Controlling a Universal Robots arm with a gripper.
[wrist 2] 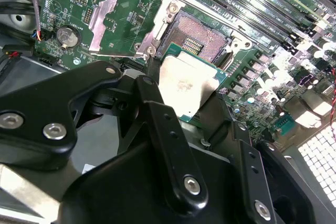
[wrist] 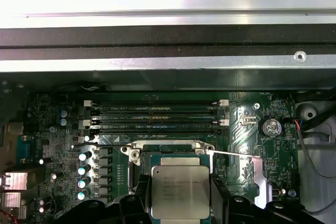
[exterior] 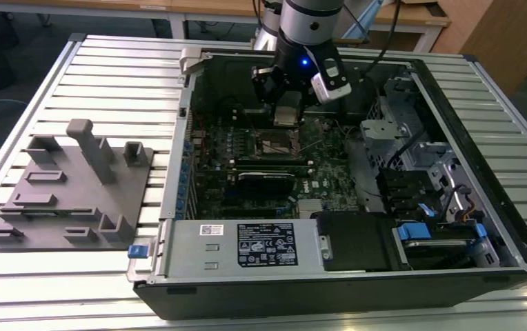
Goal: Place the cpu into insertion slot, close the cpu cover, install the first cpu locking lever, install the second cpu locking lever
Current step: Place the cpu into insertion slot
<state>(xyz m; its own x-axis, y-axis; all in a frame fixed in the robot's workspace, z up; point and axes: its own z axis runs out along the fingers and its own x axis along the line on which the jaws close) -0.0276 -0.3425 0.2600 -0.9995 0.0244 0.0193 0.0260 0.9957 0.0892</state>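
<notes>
The arm (exterior: pixel 312 21) leaves the exterior view at twelve o'clock, the cpu (wrist: pixel 181 191), cut by the first wrist view's edge, covers most of the insertion slot (wrist: pixel 168 150) there, and the gripper (wrist 2: pixel 186 95) hides the cpu's near edge in the second wrist view.

One robot arm (exterior: pixel 310 21) carries one gripper (exterior: pixel 287 117) with two black fingers (wrist 2: pixel 157 114), and one square chip (wrist: pixel 180 190) sits between them. One open computer case (exterior: pixel 337 296) lies on one slatted surface (exterior: pixel 107 76), with one grey moulded tray (exterior: pixel 61 207) beside it. Inside the case are one green board (exterior: pixel 210 186) and one labelled power box (exterior: pixel 245 245). The board has one square socket (wrist 2: pixel 202 38), one hinged cover plate (wrist 2: pixel 113 19) and one coin battery (wrist: pixel 271 127). Two thin wire levers (wrist: pixel 231 153) flank the socket. The first wrist view shows what look like four long memory slots (wrist: pixel 155 114) and a column of four silver-topped cans (wrist: pixel 82 157).
</notes>
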